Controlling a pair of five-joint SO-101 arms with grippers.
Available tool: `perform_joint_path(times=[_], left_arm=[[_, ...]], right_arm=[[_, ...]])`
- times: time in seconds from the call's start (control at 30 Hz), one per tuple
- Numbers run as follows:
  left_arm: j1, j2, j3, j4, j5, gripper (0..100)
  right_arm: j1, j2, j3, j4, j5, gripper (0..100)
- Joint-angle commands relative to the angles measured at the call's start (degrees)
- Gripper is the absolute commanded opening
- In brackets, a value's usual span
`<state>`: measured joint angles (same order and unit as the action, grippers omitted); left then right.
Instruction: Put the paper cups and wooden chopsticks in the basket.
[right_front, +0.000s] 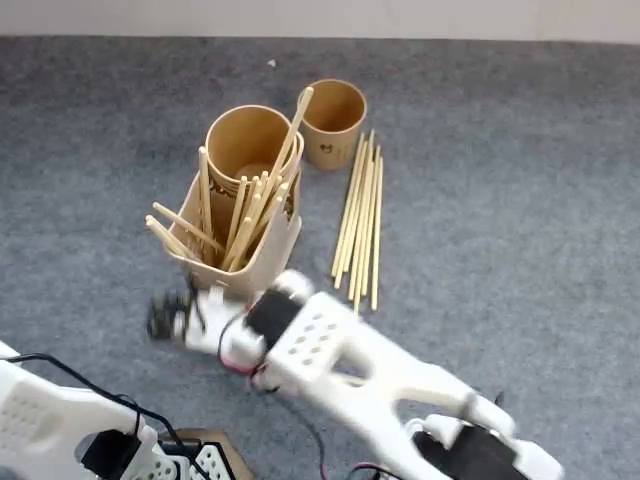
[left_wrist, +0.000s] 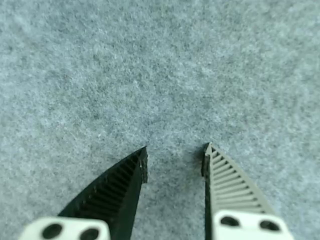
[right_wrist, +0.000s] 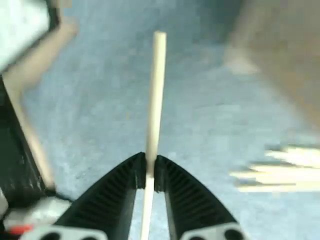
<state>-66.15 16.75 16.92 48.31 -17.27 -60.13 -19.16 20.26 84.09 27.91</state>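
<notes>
A cream basket (right_front: 262, 262) stands mid-carpet, holding one paper cup (right_front: 247, 140) and several wooden chopsticks (right_front: 240, 222) that lean out of it. Behind it, a second paper cup (right_front: 333, 122) stands upright on the carpet. Several more chopsticks (right_front: 360, 222) lie in a bundle to the right of the basket. My right gripper (right_wrist: 150, 172) is shut on a single chopstick (right_wrist: 157, 85), and it sits low at the basket's front left corner (right_front: 165, 318). My left gripper (left_wrist: 175, 159) is open over bare carpet with nothing between its fingers.
Grey carpet (right_front: 520, 200) covers the whole work area. The right arm (right_front: 370, 375) crosses the front from the lower right. The left arm's body (right_front: 40, 420) and cables sit at the lower left corner.
</notes>
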Motion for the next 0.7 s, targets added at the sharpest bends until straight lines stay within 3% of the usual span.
perform_joint_path(times=[0.0,0.1,0.23,0.5,0.67], left_arm=[[0.5,0.0,0.4,-0.2,-0.4,21],[0.6,0.0,0.4,-0.2,-0.4,21],[1.6,0.0,1.5,-0.4,-0.4,21],[2.1,0.0,1.7,-0.4,-0.4,21],[2.3,0.0,2.1,-0.4,-0.4,21]], right_arm=[[8.2,-6.1,-21.0,1.7,-4.0,0.5],[15.1,-4.6,-35.2,-5.6,-10.1,0.5],[19.8,-0.4,-42.6,-21.4,-20.1,0.5],[14.2,1.4,-43.4,-38.5,-21.3,0.5],[12.5,1.5,-43.1,-40.1,-24.6,0.5]])
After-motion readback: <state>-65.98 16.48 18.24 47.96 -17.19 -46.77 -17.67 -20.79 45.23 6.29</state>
